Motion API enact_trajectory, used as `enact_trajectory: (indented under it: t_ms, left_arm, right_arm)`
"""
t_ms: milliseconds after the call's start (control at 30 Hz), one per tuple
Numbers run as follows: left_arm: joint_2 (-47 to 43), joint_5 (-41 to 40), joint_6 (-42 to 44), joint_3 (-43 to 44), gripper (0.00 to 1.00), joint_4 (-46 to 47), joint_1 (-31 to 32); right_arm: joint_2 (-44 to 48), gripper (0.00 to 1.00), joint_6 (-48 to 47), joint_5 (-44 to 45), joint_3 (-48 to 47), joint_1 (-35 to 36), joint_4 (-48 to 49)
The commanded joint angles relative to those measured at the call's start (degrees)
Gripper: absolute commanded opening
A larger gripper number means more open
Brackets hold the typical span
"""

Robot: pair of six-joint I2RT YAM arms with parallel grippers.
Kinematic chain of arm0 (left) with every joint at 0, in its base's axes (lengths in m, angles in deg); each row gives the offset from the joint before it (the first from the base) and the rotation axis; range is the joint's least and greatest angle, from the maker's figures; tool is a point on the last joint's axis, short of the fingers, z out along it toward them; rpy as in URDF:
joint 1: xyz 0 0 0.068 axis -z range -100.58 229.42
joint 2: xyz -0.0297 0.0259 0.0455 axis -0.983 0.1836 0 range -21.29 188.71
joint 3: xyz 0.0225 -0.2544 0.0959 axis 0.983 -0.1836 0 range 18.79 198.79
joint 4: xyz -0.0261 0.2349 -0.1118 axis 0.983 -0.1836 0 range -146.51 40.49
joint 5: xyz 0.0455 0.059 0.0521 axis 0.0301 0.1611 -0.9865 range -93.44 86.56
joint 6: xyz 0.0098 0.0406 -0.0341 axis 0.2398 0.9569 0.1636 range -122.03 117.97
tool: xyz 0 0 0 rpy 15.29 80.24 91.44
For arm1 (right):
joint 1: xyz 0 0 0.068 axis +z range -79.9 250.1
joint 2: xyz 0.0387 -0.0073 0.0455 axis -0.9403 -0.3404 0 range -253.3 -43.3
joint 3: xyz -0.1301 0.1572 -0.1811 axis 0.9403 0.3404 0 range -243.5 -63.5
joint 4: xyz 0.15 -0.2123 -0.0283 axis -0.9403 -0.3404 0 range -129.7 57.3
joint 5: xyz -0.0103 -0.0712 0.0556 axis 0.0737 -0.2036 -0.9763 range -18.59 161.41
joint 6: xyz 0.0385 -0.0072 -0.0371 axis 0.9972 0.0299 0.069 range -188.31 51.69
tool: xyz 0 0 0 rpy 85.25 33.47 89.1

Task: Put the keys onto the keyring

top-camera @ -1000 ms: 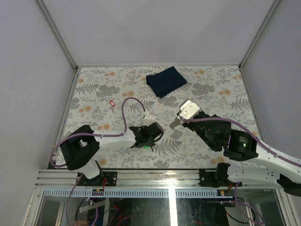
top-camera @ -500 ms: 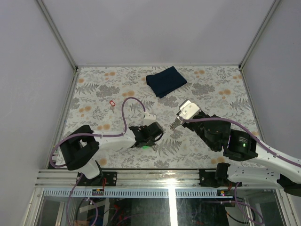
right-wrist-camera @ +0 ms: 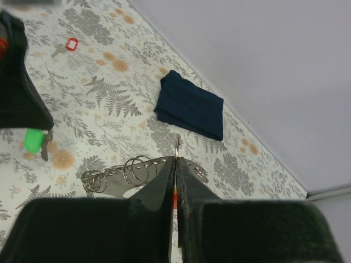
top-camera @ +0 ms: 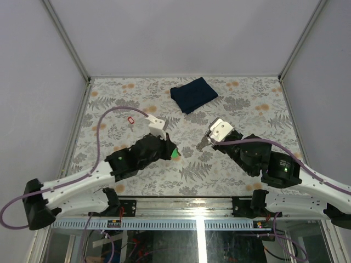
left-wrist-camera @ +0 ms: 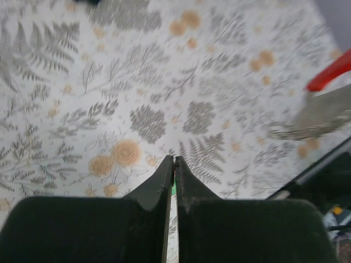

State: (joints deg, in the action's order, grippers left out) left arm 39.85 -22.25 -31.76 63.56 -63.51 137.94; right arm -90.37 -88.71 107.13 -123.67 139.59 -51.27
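My left gripper (top-camera: 170,150) is shut on the green-headed key (top-camera: 175,154). Only a green sliver (left-wrist-camera: 174,189) shows between its fingers. In the right wrist view the green key (right-wrist-camera: 33,140) hangs under the left gripper, blade down. My right gripper (top-camera: 204,143) is shut on a silvery keyring plate (right-wrist-camera: 118,174) with several wire rings. One ring (right-wrist-camera: 177,143) stands above the right gripper's tips (right-wrist-camera: 175,160). A red-orange sliver shows between those fingers. A small red-headed key (top-camera: 130,120) with a grey blade lies far left. No yellow-orange key shows clearly.
A folded dark blue cloth (top-camera: 193,93) lies at the back centre and also shows in the right wrist view (right-wrist-camera: 190,107). A purple cable arcs over the left arm. Metal frame rails border the floral table (top-camera: 247,104).
The left arm has risen and stretched out, carrying the green key up and toward the right gripper. The right gripper has stayed still with the ringed plate.
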Motion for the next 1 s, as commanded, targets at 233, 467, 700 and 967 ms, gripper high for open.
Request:
enact_trajectory:
  t_ms: [233, 467, 700, 967]
  left_arm:
    - [-19.9, 5.16, 15.88, -2.77, 0.0, 13.65, 0.29]
    - [-15.79, 3.63, 22.22, 4.92, 0.0, 1.88, 0.23]
    - [-5.67, 13.88, 16.78, 5.9, 0.0, -11.97, -0.36]
    - [4.95, 28.15, 10.71, 0.29, 0.0, -14.55, -3.97]
  right_arm:
    - [0.24, 0.01, -0.77, -10.68, -1.29, 0.47, 9.56]
    - [-1.18, 0.01, -0.71, -11.09, -2.23, 0.47, 10.38]
    - [-0.4, 0.01, -0.34, -2.29, -2.93, 0.47, 9.15]
    - [1.83, 0.01, -0.48, 0.63, -1.32, 0.47, 9.52]
